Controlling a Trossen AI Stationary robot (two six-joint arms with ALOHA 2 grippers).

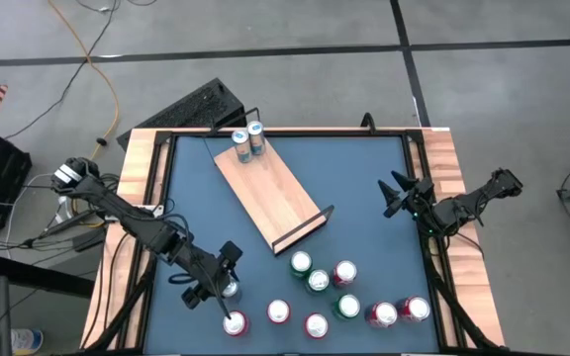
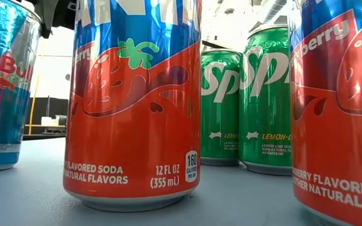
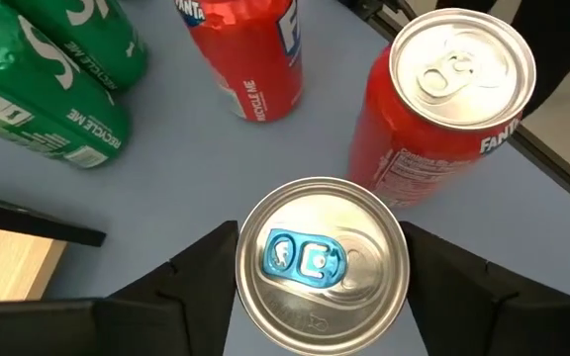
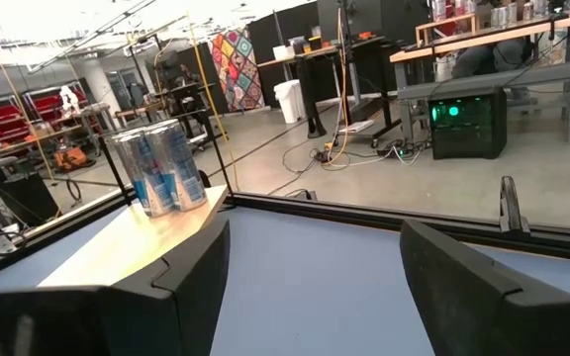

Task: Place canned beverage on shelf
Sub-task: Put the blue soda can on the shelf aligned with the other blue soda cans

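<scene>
Inspection of the worktop [image 1: 196,188], with the shelf [image 1: 265,193] taken as landmark throughout.

Left gripper [image 1: 228,280]: positioned well clear of the shelf's near railed end, among the loose cans. Its fingers stand apart on either side of a blue-tabbed can [image 3: 320,265], against the can wall, so the can is judged held. The can stands upright on the worktop.

Right gripper [image 1: 396,194]: waiting off the shelf's right side, fingers apart, nothing between them.

Risks, as judged:
- A red Fanta can [image 3: 441,109] stands just beside the blue-tabbed can. A finger lifting on that side could catch it and tip it into the cluster.
- If the grip is off-centre, the smooth can may slip or tilt on the lift.
- Two cans [image 1: 247,140] already occupy the shelf's far end; a careless placement there could knock them over.

Condition of the target: silver lid, blue pull tab, unopened, no visible dent. A blue Red Bull can [image 2: 2,88] in the low view is probably the same item.
</scene>
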